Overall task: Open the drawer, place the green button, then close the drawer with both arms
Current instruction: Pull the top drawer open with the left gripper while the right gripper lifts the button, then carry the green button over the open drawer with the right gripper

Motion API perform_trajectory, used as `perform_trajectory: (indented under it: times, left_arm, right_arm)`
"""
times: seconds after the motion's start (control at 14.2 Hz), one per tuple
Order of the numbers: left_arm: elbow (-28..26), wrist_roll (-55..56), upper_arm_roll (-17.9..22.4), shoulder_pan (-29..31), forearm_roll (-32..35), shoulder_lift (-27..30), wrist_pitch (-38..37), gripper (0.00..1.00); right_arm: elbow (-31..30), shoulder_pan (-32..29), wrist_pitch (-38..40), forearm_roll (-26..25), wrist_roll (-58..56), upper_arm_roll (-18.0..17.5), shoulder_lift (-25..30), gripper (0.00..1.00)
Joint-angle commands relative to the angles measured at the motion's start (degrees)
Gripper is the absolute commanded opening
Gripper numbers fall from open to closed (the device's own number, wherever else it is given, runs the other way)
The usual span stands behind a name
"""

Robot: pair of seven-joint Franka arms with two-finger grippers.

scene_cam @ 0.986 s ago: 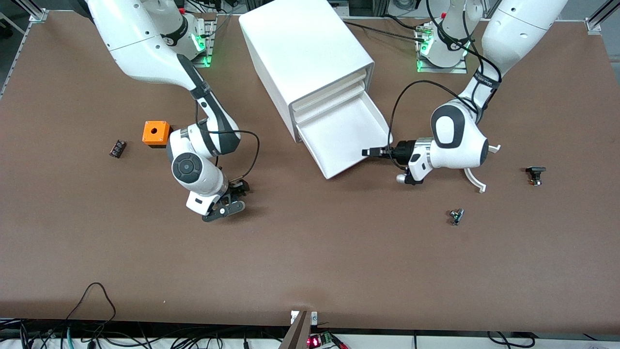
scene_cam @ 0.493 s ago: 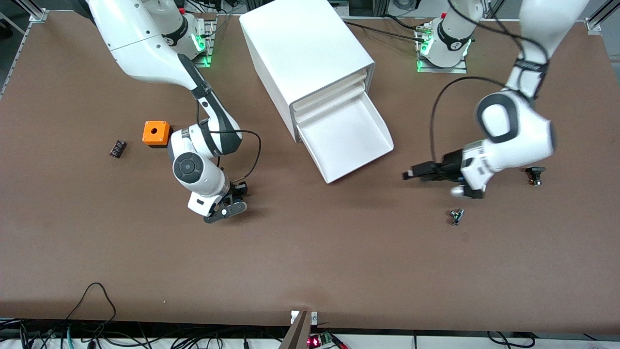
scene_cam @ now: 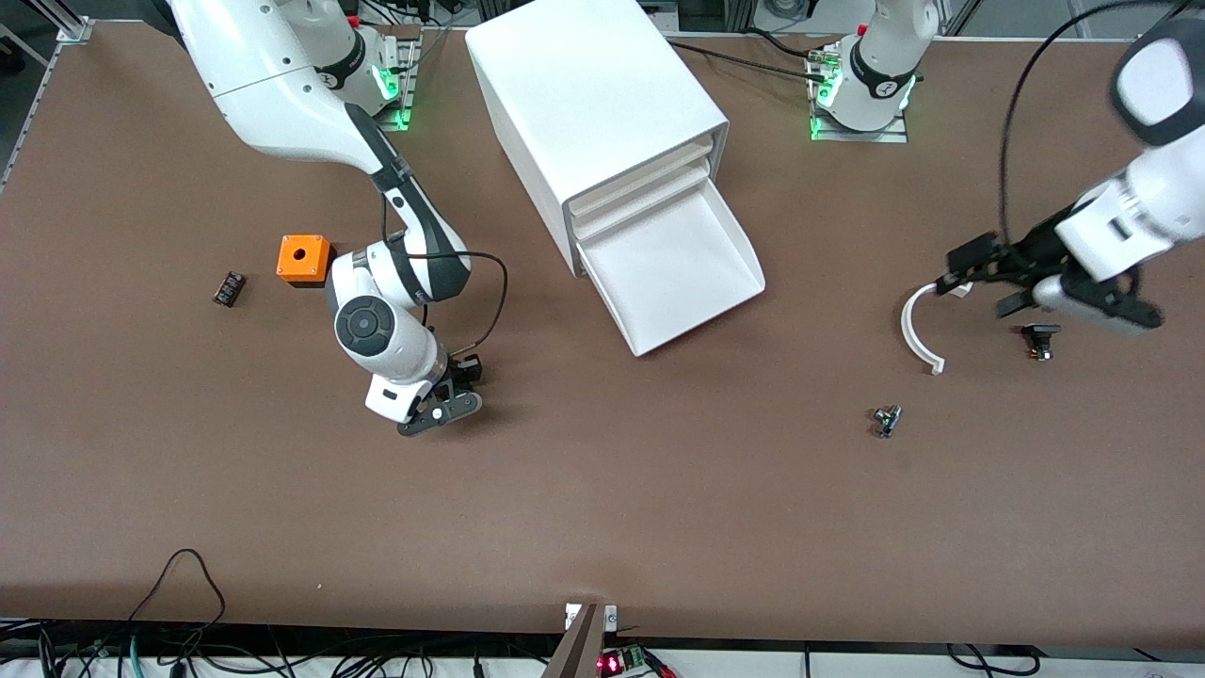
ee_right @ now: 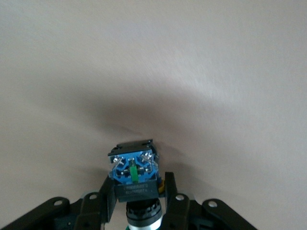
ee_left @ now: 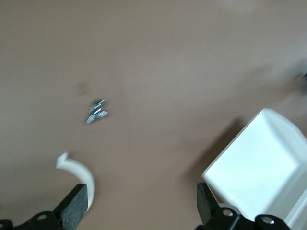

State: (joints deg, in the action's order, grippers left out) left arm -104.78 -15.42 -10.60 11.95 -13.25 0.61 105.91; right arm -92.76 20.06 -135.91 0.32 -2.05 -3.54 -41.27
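— So, where do we stand?
— We log the drawer open; right end effector, low over the worktop, grips the button.
— Left end effector?
— Spread, empty, drawing back. Next we carry the button into the drawer.

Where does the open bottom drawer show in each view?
Front: the drawer juts from the cabinet toward the camera.
Left wrist: its corner shows beside the open left gripper.
Right wrist: absent; only the right gripper holding the button.
Shared landmark: the curved white strip, front and left wrist.
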Motion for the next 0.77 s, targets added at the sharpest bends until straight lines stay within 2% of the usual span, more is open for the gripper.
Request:
perform_trajectory:
  times: [0.0,0.14,0.49,0.7]
  left_arm:
    - [6.9,7.8,-0.4,-1.0,11.3,0.3,-9.7,1.0]
    - [7.6,13.6,-0.8,-2.4,16.1,1.0,-12.5,1.0]
    - [7.6,14.9,-0.2,-2.3,16.4,1.0,-12.8,1.0]
    - [7.6,14.6,-0.2,-2.3,16.4,0.7,-11.8,1.0]
  right_arm:
    - [1.9,0.6,2.4,0.8,-3.0,-1.8,2.5,0.28]
    - [4.9,0.6,6.0,0.7,-3.7,-4.4,2.7,0.28]
    - [6.5,3.8,8.3,0.0,-16.6,-7.7,5.4,0.28]
    - [10.5,7.4,8.7,-0.1,-24.8,-7.8,5.9,0.28]
